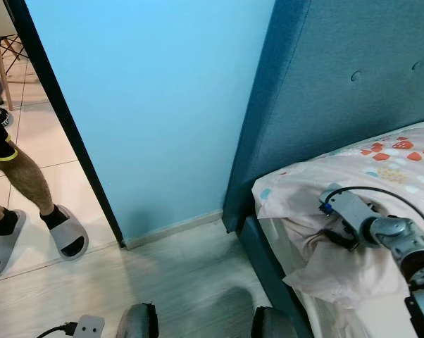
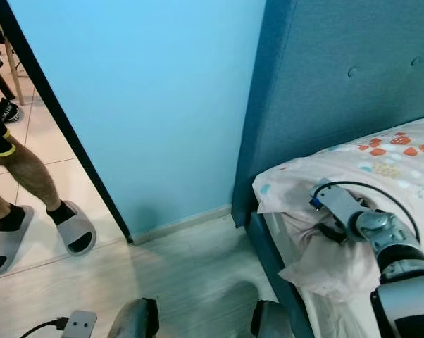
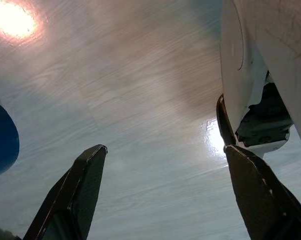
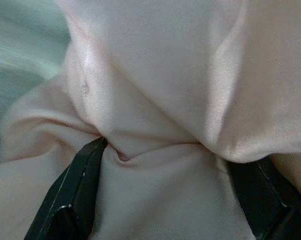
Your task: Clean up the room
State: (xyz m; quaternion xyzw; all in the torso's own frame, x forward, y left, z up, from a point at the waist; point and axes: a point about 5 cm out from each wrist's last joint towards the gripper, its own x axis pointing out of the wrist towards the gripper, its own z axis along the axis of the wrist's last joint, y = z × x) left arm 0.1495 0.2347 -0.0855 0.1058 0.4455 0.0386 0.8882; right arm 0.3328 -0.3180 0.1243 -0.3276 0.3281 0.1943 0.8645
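The right hand [image 4: 160, 150] is at the corner of the bed [image 1: 268, 264], its two black fingers [image 4: 73, 192] set apart with a fold of pale pink sheet [image 4: 155, 90] bunched between them; whether they are actually pinching the cloth cannot be told. In the head views that corner sits at about 4 o'clock, just below the teal headboard [image 1: 339, 84], and the sheet hangs rumpled over the mattress edge, with a patterned bedspread [image 1: 395, 158] above it.

The sheet looks thin, limp and light, a little glossy, so it will likely slip and drag rather than lift as one piece. A gathered ridge near the corner seems the best place to grip, several layers at once.

The left hand [image 3: 160, 190] hangs open over the pale wooden floor [image 3: 130, 100]. A person's legs in grey slippers [image 1: 67, 232] stand at 9 o'clock.
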